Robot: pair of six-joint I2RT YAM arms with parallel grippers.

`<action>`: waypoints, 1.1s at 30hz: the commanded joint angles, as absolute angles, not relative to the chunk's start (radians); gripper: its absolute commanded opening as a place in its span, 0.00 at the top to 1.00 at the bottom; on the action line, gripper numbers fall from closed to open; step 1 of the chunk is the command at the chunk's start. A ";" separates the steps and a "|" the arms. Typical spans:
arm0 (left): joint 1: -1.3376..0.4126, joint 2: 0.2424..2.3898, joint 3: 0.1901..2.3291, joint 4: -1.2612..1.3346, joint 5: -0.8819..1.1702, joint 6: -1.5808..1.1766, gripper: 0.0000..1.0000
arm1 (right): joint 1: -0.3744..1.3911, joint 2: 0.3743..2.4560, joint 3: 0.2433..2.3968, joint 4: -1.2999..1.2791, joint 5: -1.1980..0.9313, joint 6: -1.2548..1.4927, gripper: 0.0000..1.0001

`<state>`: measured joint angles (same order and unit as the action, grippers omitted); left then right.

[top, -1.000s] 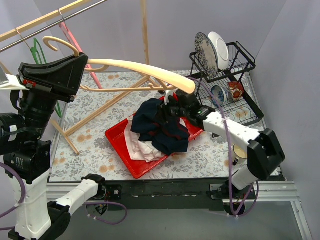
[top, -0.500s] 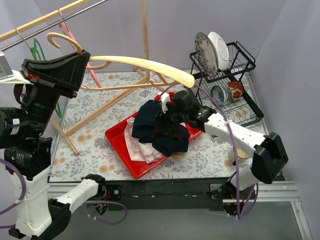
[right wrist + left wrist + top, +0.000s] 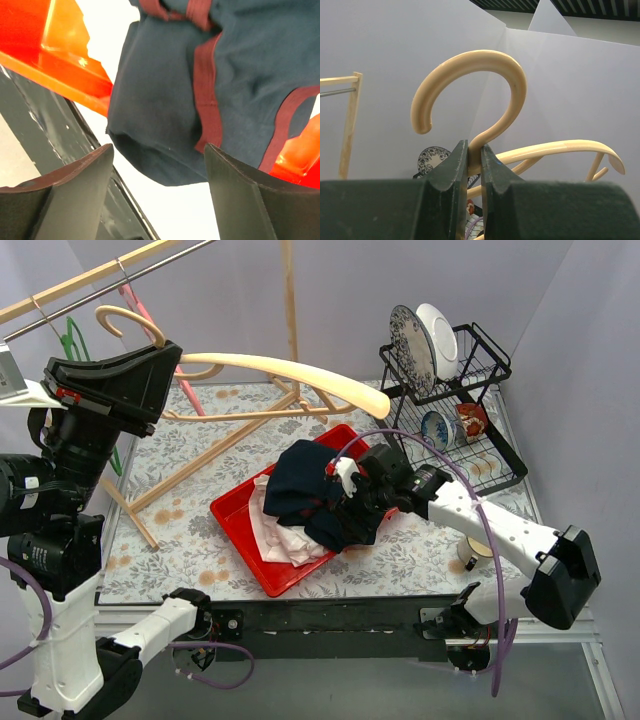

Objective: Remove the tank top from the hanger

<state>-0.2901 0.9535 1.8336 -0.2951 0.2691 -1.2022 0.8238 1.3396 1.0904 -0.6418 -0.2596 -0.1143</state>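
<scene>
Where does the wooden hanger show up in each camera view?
Top external: hanger across upper centre, held aloft.
Left wrist: hook at centre, neck pinched in the left gripper.
Right wrist: not in it.
Shared landmark: patterned plate, also low in the left wrist view.

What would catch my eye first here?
A pale wooden hanger, bare, is held high at the left by the shut left gripper and sweeps across the middle of the scene. Below it a navy tank top lies heaped in a red tray, with the open right gripper close over it.
</scene>
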 commanded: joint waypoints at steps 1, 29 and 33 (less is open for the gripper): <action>-0.287 0.950 1.832 -0.272 0.259 -1.216 1.00 | 0.833 1.362 1.075 -0.663 -0.235 -0.134 0.22; -0.287 0.954 1.827 -0.275 0.278 -1.224 1.00 | 0.813 1.309 0.744 0.058 0.221 0.118 0.73; -0.287 0.966 1.836 -0.316 0.279 -1.194 1.00 | 0.795 1.240 0.892 -0.160 0.196 0.089 0.34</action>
